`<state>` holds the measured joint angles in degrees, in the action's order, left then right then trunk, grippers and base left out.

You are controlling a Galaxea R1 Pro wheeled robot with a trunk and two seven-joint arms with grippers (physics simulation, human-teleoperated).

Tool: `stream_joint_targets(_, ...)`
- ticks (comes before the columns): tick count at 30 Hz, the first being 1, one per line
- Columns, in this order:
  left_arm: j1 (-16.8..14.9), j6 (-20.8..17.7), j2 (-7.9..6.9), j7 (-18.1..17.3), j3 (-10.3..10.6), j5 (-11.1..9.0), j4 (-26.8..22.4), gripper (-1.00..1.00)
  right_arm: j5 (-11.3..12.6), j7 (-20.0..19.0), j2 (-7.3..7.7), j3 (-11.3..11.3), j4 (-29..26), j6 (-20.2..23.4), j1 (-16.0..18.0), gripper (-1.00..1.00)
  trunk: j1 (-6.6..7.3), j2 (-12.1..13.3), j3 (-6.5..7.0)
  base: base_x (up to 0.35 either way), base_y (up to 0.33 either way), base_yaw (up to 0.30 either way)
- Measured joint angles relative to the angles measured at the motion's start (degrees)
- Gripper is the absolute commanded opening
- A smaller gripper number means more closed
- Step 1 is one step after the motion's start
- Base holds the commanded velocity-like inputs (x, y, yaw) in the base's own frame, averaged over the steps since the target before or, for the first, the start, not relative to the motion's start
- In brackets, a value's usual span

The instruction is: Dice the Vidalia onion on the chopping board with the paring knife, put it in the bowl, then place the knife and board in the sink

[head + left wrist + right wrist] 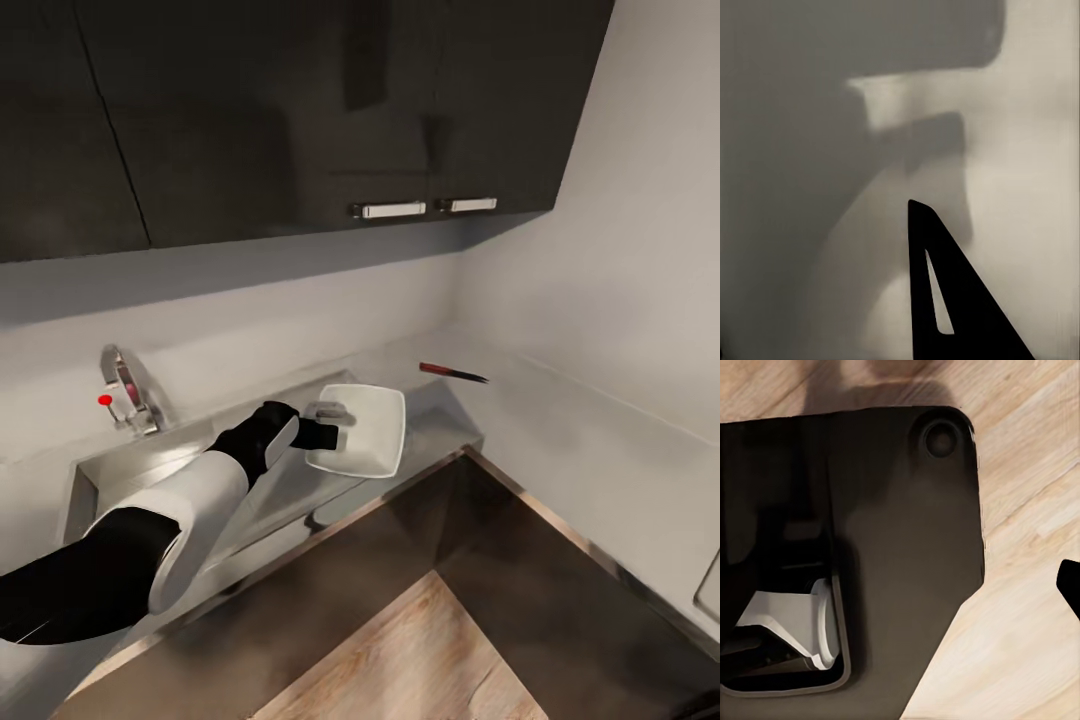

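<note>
While the left hand [322, 428] sits at the bowl's [375, 435] sink-side rim, gripping it, the paring knife [452, 373] lies on the surface past the bowl, so I'd guess next comes reaching for that knife.

The head view looks down from high over the countertop [560, 440] corner, with the bowl [365, 430] near the centre. The left wrist view is very near a pale surface, probably the same bowl. The right wrist view faces down to the wood floor [1035, 472].
</note>
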<state>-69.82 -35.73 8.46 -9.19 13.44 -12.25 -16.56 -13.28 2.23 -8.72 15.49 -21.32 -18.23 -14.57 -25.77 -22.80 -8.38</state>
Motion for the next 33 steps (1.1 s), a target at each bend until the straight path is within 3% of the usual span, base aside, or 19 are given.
stream_joint_targets(33, 0.00, 0.00, 0.11, 0.00, 0.02, 0.02, 0.05, -1.00, 0.00, -0.17, 0.09, 0.08, 0.00, 0.09, 0.00, 1.00, 0.01, 0.00, 2.39, -0.267, 0.197, 0.210)
